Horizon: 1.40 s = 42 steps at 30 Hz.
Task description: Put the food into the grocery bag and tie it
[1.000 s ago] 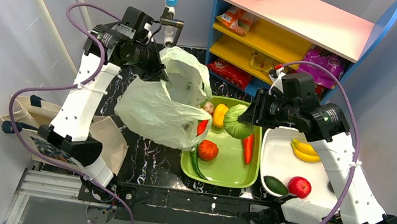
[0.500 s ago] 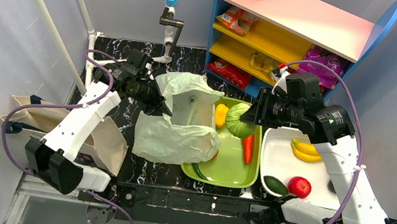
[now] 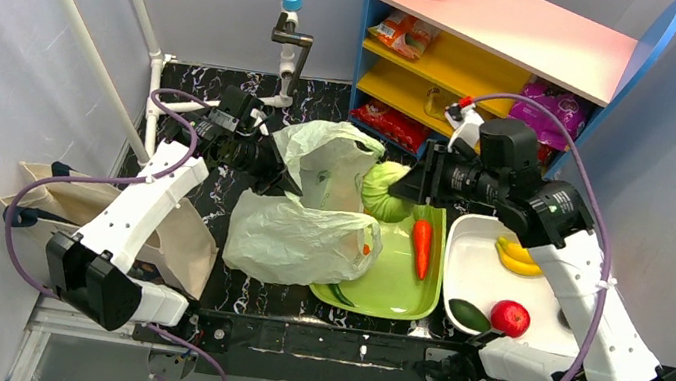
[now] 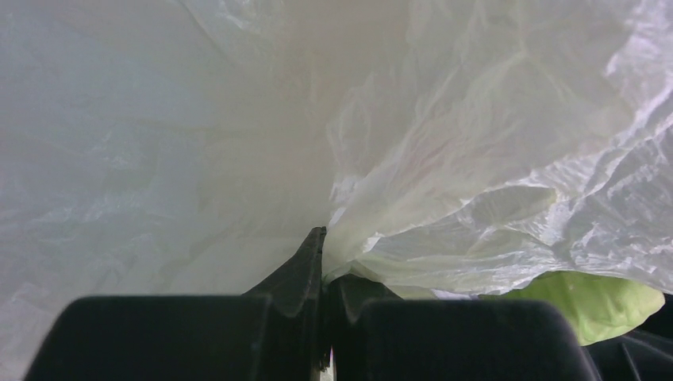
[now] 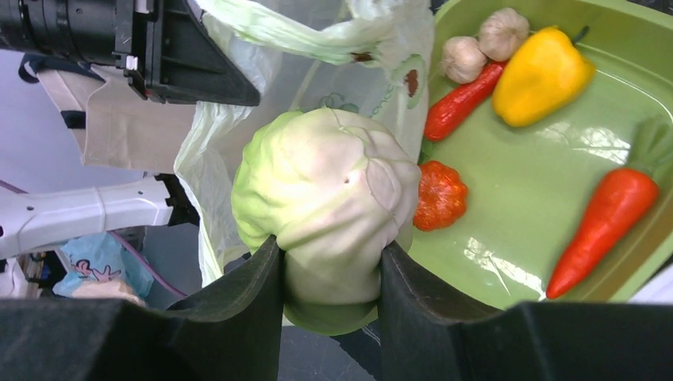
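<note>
The pale-green grocery bag [image 3: 292, 236] lies crumpled over the left end of the green tray [image 3: 390, 300], its mouth raised. My left gripper [image 3: 282, 184] is shut on the bag's rim; in the left wrist view its jaws [image 4: 324, 248] pinch the plastic [image 4: 476, 159]. My right gripper [image 3: 408, 185] is shut on the round green cabbage [image 3: 381, 189], held just right of the bag's mouth. The right wrist view shows the cabbage [image 5: 325, 198] squeezed between the fingers [image 5: 246, 302]. A carrot [image 5: 607, 222], yellow pepper [image 5: 540, 75], tomato [image 5: 440, 194] and garlic [image 5: 501, 32] stay in the tray.
A white tray [image 3: 464, 270] on the right holds bananas [image 3: 518, 256], a red apple [image 3: 509, 317] and a dark green fruit [image 3: 469, 314]. A shelf [image 3: 499, 33] with snack packets stands behind. A beige tote [image 3: 180, 238] lies at the left, and a pipe fixture [image 3: 288, 37] stands at the back.
My left arm dropped and swung forward with the bag, which now sags over the tray's left end. My right gripper carried the cabbage up and left to the bag's mouth.
</note>
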Each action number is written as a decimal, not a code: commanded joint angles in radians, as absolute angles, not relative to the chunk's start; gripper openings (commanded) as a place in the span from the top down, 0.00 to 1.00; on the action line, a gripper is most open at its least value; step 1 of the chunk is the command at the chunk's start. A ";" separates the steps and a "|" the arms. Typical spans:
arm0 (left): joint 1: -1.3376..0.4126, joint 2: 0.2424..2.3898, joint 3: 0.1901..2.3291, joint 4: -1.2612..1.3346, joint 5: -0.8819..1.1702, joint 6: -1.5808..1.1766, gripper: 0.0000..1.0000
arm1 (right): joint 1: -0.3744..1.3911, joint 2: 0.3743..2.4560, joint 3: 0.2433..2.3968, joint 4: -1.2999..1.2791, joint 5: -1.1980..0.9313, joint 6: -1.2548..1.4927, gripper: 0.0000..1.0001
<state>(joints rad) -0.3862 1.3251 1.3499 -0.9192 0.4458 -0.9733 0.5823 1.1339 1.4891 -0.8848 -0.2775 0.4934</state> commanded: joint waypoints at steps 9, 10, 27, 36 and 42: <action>-0.383 1.312 1.373 -0.932 0.491 -0.989 1.00 | 0.694 1.194 1.382 -0.640 -0.256 0.493 0.73; -0.383 1.314 1.378 -0.937 0.494 -0.986 1.00 | 0.697 1.202 1.373 -0.620 -0.258 0.495 0.73; -0.380 1.365 1.481 -0.997 0.492 -0.878 1.00 | 0.746 1.319 1.352 -0.471 -0.231 0.475 0.72; -0.377 1.381 1.493 -0.992 0.493 -0.870 1.00 | 0.753 1.404 1.388 -0.417 -0.253 0.497 0.67; -0.377 1.373 1.474 -0.972 0.498 -0.887 1.00 | 0.764 1.477 1.475 -0.462 -0.325 0.487 0.24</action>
<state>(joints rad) -0.3813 1.3861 1.4788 -0.9718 0.4717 -0.8761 0.7513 1.4803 1.3933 -0.4793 -0.2691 0.4976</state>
